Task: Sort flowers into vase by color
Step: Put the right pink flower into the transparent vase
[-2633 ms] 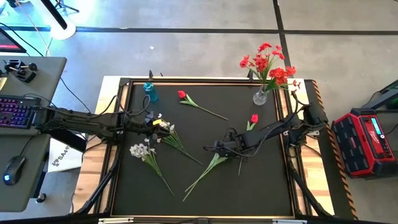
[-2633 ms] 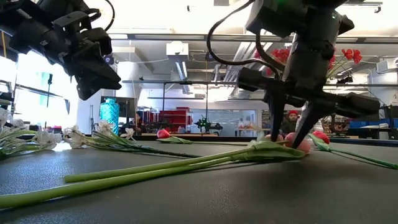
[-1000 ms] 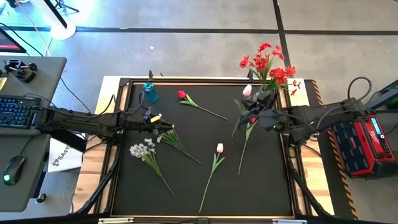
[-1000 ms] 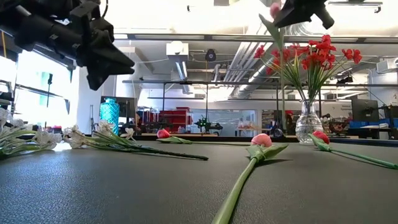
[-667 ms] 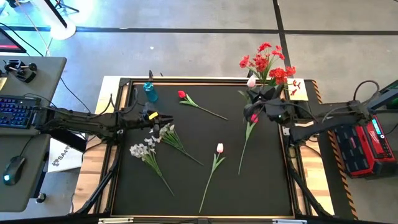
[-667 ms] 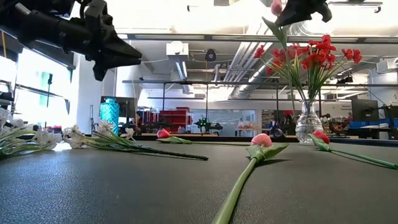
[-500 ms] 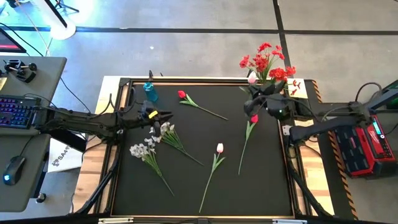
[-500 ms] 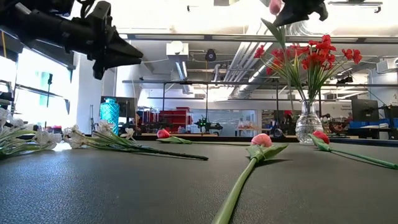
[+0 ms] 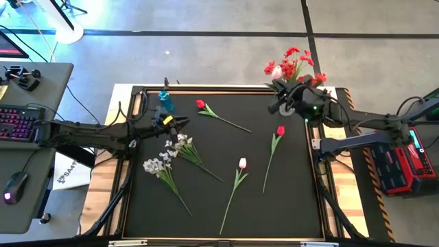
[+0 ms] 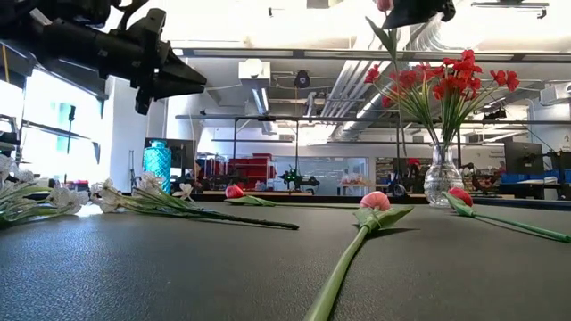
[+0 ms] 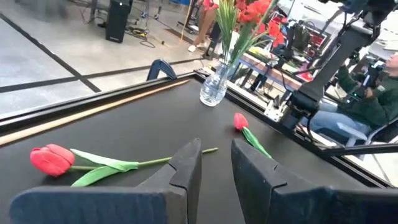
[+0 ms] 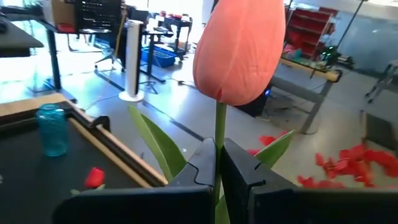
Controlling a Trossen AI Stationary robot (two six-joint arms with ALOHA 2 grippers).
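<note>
My right gripper (image 9: 278, 96) is shut on a pale pink tulip (image 12: 239, 46) and holds it high by the red sprays (image 9: 293, 67). Those sprays stand in the glass vase (image 10: 442, 178) at the table's far right corner. My left gripper (image 9: 180, 123) hovers open above the white blossom sprays (image 9: 180, 143), touching nothing. On the black mat lie a second white spray (image 9: 156, 166), a pink tulip (image 9: 241, 163) and two red buds (image 9: 200, 104) (image 9: 280, 130). My right gripper pinches the tulip's green stem (image 12: 219, 134) between its two fingers, just below the blossom. The fingers come level from the table's right side and lie across the stem. The tulip stands upright and clear of the table, blossom above the fingers, leaves and stem (image 10: 393, 45) hanging below.
A blue jar (image 9: 166, 101) stands near the mat's far left corner. A raised frame (image 9: 206, 88) edges the mat. Off the table are a desk with a keyboard (image 9: 17, 123) to the left and a red case (image 9: 405, 154) to the right.
My right gripper has carried the pink tulip toward the table's far edge, from over the mat's right part to beside the red sprays in the vase. My left gripper has moved toward the far edge, away from the white sprays.
</note>
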